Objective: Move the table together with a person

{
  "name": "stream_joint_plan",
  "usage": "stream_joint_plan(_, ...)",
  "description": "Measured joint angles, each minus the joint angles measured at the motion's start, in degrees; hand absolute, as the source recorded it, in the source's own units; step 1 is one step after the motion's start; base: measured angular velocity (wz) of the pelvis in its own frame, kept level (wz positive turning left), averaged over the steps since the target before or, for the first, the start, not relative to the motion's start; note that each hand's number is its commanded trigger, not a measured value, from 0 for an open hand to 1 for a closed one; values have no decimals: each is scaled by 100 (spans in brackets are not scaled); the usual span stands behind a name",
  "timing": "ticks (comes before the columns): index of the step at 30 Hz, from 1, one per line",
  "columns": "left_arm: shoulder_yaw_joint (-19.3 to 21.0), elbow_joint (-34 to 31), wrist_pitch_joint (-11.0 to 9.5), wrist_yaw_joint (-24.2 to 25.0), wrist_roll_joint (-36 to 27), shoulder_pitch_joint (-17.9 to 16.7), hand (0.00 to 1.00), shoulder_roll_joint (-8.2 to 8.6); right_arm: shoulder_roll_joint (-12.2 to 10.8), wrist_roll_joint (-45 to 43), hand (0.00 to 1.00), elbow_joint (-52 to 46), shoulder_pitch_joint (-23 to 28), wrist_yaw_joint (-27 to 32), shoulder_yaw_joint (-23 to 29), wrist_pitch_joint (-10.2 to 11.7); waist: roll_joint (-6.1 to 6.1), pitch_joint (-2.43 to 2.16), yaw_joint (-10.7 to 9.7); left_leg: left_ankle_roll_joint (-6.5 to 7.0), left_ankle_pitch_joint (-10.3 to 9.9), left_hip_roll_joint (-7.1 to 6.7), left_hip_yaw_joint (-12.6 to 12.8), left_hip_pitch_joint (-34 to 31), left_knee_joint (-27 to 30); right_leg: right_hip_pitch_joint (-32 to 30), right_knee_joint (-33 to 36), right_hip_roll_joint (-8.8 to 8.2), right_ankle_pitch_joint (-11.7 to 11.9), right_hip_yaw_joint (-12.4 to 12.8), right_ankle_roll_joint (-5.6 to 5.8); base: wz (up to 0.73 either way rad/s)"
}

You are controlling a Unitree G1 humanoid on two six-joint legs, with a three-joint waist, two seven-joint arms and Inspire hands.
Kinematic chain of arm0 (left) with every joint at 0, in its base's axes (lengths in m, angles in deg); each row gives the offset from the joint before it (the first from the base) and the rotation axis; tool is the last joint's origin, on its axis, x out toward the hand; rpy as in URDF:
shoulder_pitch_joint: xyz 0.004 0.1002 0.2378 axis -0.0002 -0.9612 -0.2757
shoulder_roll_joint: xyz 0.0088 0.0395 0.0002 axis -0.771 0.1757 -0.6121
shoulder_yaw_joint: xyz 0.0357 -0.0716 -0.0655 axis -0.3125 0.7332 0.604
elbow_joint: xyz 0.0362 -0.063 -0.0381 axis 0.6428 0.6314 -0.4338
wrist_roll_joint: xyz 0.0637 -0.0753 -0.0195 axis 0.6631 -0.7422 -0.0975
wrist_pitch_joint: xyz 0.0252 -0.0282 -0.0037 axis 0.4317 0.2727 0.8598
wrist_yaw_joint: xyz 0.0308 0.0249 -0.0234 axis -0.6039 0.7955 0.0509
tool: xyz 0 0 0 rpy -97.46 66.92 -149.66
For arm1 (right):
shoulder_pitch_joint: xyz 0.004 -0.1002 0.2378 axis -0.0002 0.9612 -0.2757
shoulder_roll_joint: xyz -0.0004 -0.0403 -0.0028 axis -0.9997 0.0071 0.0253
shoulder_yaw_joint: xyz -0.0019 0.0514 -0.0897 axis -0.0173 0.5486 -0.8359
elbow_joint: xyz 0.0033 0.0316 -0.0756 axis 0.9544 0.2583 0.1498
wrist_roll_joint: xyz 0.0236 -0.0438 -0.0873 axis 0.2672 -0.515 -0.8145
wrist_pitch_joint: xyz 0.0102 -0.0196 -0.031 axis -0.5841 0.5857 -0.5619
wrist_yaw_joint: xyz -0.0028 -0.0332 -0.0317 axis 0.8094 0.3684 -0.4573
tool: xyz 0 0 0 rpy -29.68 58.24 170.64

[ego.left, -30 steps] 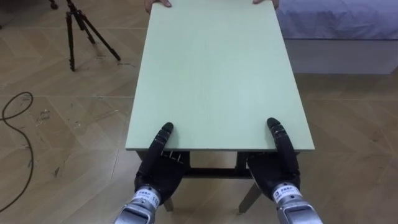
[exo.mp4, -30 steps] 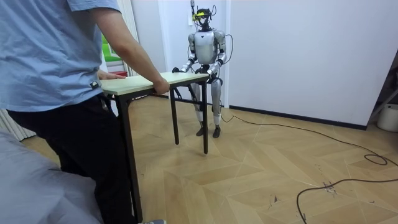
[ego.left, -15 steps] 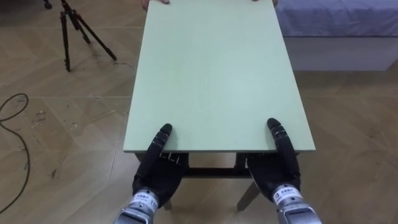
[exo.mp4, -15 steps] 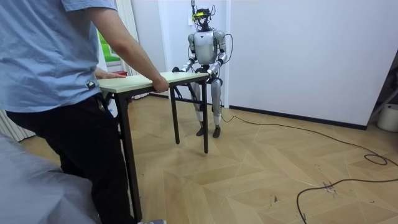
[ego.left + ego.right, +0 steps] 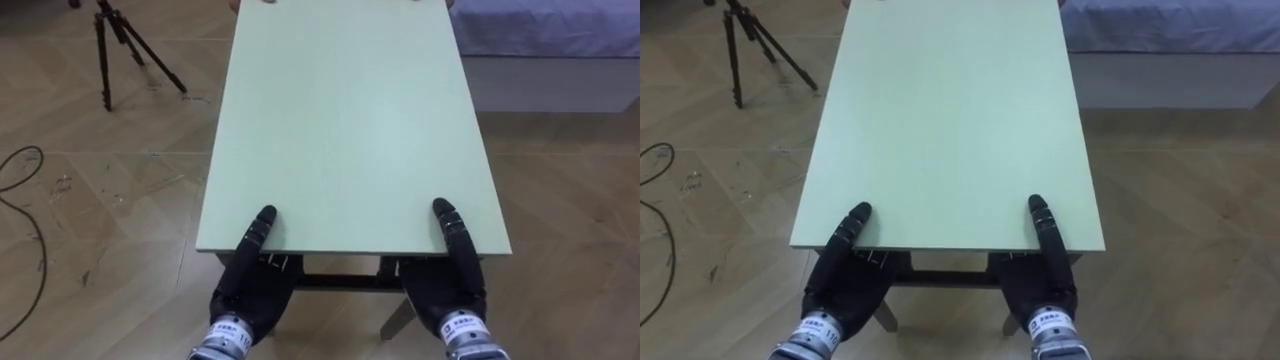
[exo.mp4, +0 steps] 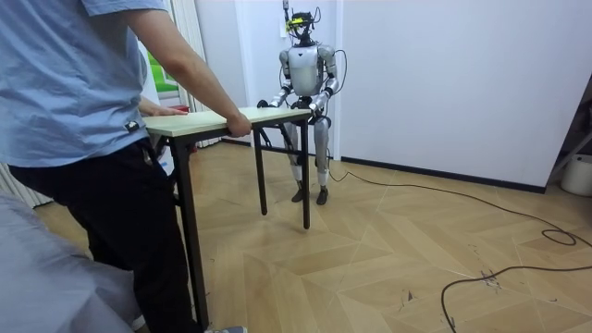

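Note:
A pale green table (image 5: 350,120) with dark legs stretches away from me. My left hand (image 5: 250,285) grips its near edge at the left corner, thumb on top and the other fingers underneath. At the right corner my right hand (image 5: 450,285) holds the edge the same way. In the room view a person (image 6: 92,139) in a blue shirt stands at the far end of the table (image 6: 213,120), with a hand (image 6: 239,128) clasped over its edge. The robot stands at the other end, near the white wall.
A black tripod (image 5: 120,50) stands on the wood floor to the far left. A bed with a blue cover (image 5: 560,40) lies to the far right. A dark cable (image 5: 20,170) loops on the floor at my left.
The person has drawn back slightly toward the room view's left, and the table's end has gone with them. Both my hands keep their hold on the near edge.

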Motion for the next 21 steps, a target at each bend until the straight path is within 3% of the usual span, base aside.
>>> stream_joint_plan(4,-2,-129,-7,-1,-6,-121,100,-51,4,1,100,-22,38,-52,-53,4,-5,-3,-7,0,0,1,-50,23,1,5,4,17,0,87,0,-2)
stream_joint_plan(7,-19,-241,-8,-2,-7,-230,100,-45,34,-15,100,-57,98,-103,-86,-1,-6,-4,-31,-1,1,23,-256,69,3,-17,121,52,-1,139,0,-2)
stream_joint_plan(8,-35,-262,-20,-1,-3,-281,100,-41,44,-7,100,-56,130,-103,-99,-4,-5,-5,-21,0,2,58,-495,121,4,-100,350,81,-11,130,14,-16)
stream_joint_plan(9,-85,-293,-104,7,30,-351,100,-42,55,10,100,-58,159,-104,-118,-23,28,15,-18,0,4,127,-909,186,2,-347,660,207,-165,134,66,-23)
stream_joint_plan(10,-94,-316,-153,37,46,-399,100,-57,37,9,100,-59,173,-105,-122,-57,31,1,8,-1,3,145,-1081,185,3,-434,495,290,-168,219,43,-41)
stream_joint_plan(11,-73,-385,-259,177,20,-512,100,-94,13,7,100,-63,148,-152,-199,-86,-60,-40,67,-41,-21,134,-1150,92,73,-644,-120,373,164,348,-172,-24)
stream_joint_plan(12,-71,-375,-297,268,-13,-575,100,-65,56,25,100,-64,148,-189,-237,-63,-29,-16,56,-264,-152,167,-1113,-4,292,-714,-183,351,623,143,-238,0)
stream_joint_plan(13,-92,-373,-294,262,-13,-599,100,-53,71,41,100,-65,166,-208,-285,-20,-12,-11,7,-394,-186,192,-1021,-48,392,-679,-155,343,627,105,-251,38)
stream_joint_plan(14,-115,-369,-297,262,-13,-630,100,-45,130,86,100,-66,185,-229,-425,79,-21,-1,-74,-591,-251,298,-641,-159,525,-626,-122,339,623,194,-253,64)
stream_joint_plan(15,-140,-369,-316,262,-9,-590,100,-66,128,123,100,-65,191,-234,-430,150,-56,24,-214,-584,-247,453,-385,-330,539,-617,-60,341,610,396,-247,75)
stream_joint_plan(16,-176,-340,-319,260,28,-529,100,-86,129,135,100,-64,216,-249,-389,163,-70,41,-258,-580,-232,533,-286,-427,565,-634,15,349,573,482,-222,80)
stream_joint_plan(17,-315,-260,-326,249,84,-397,100,-89,78,132,100,-54,292,-259,-267,148,-112,38,-244,-563,-226,541,-151,-513,858,-797,393,338,410,440,-182,45)
stream_joint_plan(18,-403,-205,-333,240,22,-344,100,-138,79,154,100,-54,361,-267,-196,102,-149,72,-136,-561,-225,535,-114,-674,1358,-1064,851,350,189,310,-211,6)
stream_joint_plan(19,-433,-212,-343,240,-44,-356,100,-180,71,165,100,-53,380,-267,-181,85,-188,46,-54,-562,-225,532,-109,-809,1655,-1135,805,391,236,285,-234,-54)
stream_joint_plan(20,-454,-262,-356,248,-156,-407,100,-216,88,133,100,-67,370,-268,-181,53,-249,11,62,-567,-228,504,-110,-1166,2371,-1156,574,372,353,41,-479,-81)
stream_joint_plan(21,-430,-257,-370,250,-193,-461,100,-128,171,52,100,-57,276,-267,-185,72,-115,17,110,-602,-209,570,-188,-1494,3004,-1135,520,361,329,-122,-556,-66)
